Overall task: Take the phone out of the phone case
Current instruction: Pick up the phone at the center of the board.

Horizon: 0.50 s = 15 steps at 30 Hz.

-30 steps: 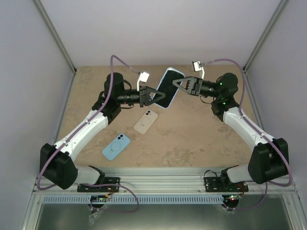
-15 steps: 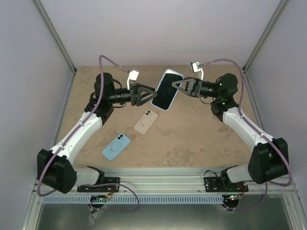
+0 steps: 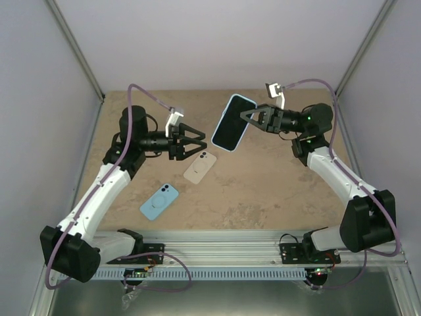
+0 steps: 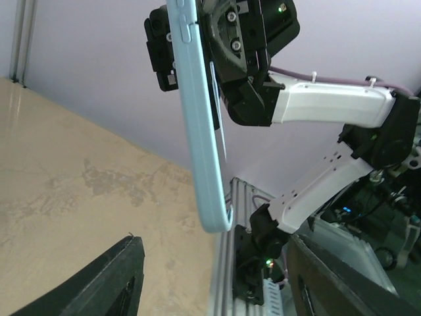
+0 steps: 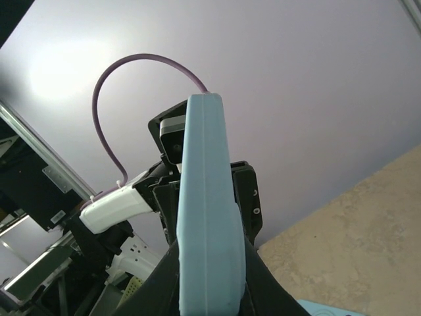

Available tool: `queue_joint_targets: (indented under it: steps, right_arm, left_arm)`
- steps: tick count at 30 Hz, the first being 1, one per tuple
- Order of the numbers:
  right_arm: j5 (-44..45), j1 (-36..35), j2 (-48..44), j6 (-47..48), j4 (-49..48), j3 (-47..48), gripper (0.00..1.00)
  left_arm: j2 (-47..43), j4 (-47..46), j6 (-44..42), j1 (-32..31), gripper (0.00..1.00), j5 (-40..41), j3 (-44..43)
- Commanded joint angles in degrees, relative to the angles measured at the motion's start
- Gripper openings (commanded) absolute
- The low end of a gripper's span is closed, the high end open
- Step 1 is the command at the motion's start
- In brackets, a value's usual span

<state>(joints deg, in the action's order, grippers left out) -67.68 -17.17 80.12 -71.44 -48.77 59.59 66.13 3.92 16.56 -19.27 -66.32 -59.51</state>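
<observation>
The phone sits in its light blue phone case [image 3: 231, 123], dark screen towards the camera, held in the air over the back of the table. My right gripper [image 3: 246, 118] is shut on its right edge. In the right wrist view the case's blue side edge fills the gap between the black fingers [image 5: 154, 289]. My left gripper [image 3: 197, 146] is open, to the left of the case and lower, touching nothing. In the left wrist view the case edge [image 4: 197, 118] hangs beyond my left gripper [image 4: 217, 283], whose spread fingers [image 4: 99, 283] hold nothing.
A beige phone-shaped item [image 3: 200, 166] lies back up on the table just below the left gripper. A light blue one with a round ring [image 3: 159, 201] lies nearer the front left. Grey walls close the table [image 3: 276, 191] on three sides.
The left gripper let go of the cased phone, opened and drew back to the left and down. The right gripper kept its hold and shifted the phone slightly to the right.
</observation>
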Motion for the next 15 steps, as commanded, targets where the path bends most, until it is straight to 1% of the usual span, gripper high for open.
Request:
queue_joint_targets:
  steps: [1, 4, 10, 15]
  right_arm:
    - [0.0, 0.0, -1.3, -1.3, -4.7, 0.8, 0.01]
    - [-0.1, 0.0, -1.6, -1.5, -4.5, 0.7, 0.01]
    - [-0.1, 0.0, -2.1, -1.4, -4.5, 0.1, 0.0]
    - [-0.2, 0.0, -2.1, -1.4, -4.6, 0.1, 0.01]
  left_arm:
    - [0.1, 2.5, -4.8, 0.1, 0.59, 0.0, -0.2]
    - [0.8, 2.2, -4.6, -0.6, 0.56, 0.6, -1.0]
    - [1.2, 1.1, -3.9, -2.2, 0.55, 1.0, -0.4]
    - [2.1, -2.1, -0.9, -2.3, 0.54, 1.2, -0.4]
